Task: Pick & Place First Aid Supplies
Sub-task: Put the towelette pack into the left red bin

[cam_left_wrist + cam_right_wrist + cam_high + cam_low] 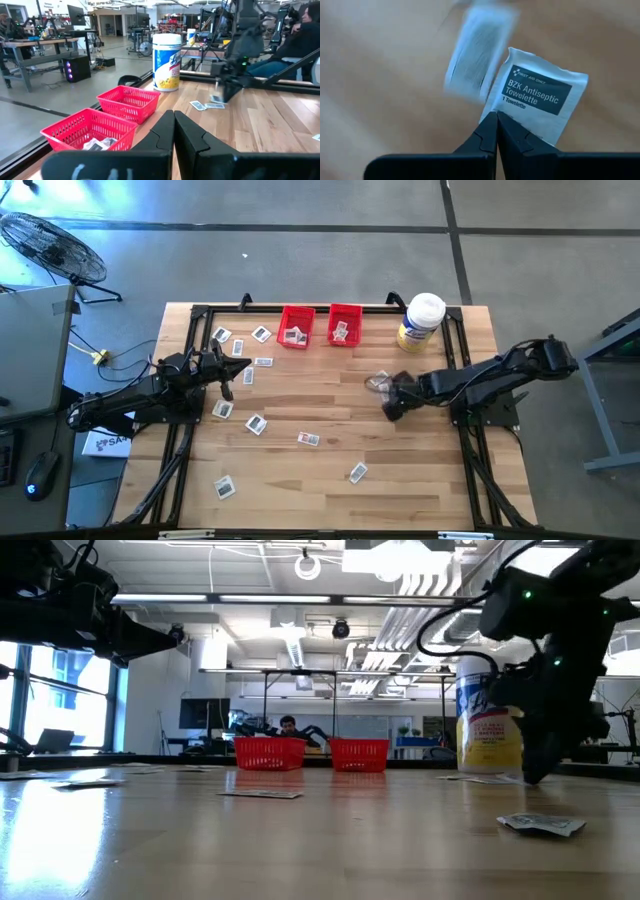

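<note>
A few packets (293, 335) are already binned; many are still scattered on the desk (330, 490). An antiseptic towelette (534, 100) is pinched in the right gripper (496, 116) jaws; left gripper (174, 120) jaws are closed, empty.

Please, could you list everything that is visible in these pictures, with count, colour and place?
Packets: about ten loose, white, scattered on the table, mostly its left half; a few more in the bins.
Bins: two, red, side by side at the far edge.
Jar: one, white lid, yellow label, right of the bins.
Table: one, light wood.
Fan: one, black, on the floor, far left.
People: at least two, in the room around.
Left gripper: shut, empty, raised over the left half.
Right gripper: shut on a towelette packet, near the jar.
</note>
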Tool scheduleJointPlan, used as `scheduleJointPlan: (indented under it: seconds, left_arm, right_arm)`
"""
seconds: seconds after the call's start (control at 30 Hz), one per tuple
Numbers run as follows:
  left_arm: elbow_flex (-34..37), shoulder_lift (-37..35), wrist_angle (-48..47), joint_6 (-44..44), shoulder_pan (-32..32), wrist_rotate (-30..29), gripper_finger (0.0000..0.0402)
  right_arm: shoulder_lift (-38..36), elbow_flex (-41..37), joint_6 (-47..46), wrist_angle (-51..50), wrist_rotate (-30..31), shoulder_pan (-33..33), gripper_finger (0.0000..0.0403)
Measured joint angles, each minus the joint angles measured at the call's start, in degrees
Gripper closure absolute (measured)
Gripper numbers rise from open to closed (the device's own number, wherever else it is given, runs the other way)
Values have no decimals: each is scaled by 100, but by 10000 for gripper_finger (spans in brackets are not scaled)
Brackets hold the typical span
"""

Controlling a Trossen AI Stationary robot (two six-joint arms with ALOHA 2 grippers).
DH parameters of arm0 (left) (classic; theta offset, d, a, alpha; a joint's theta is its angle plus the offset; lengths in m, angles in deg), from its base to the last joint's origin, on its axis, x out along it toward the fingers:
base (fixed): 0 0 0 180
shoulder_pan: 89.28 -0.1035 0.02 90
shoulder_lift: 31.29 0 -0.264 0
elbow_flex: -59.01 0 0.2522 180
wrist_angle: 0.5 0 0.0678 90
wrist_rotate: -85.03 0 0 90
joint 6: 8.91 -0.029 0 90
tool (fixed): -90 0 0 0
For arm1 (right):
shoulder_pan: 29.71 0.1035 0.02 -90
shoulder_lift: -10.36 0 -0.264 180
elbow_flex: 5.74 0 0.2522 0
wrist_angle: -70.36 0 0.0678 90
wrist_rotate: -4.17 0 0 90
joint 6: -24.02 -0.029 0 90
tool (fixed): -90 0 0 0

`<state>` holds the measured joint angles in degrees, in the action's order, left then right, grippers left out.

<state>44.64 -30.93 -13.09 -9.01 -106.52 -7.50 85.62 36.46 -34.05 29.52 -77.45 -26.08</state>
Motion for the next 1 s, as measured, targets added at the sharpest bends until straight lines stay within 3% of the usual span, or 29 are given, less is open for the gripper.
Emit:
scheduleJointPlan:
  seconds: [0.37, 0.6, 0.73, 1.0]
  left_arm:
    - [0, -2, 0, -1, 0, 0, 401]
    - [0, -2, 0, 1, 0, 0, 401]
    - [0, -2, 0, 1, -2, 0, 401]
    - [0, 0, 0, 1, -2, 0, 401]
  right_arm:
    - [17, 730, 349, -1182, -900, 1232, 402]
    - [13, 1002, -833, -1134, 817, 1619, 400]
    - [55, 1002, -984, -1211, 941, 1475, 380]
    - [241, 1004, -1098, -1075, 1173, 1054, 298]
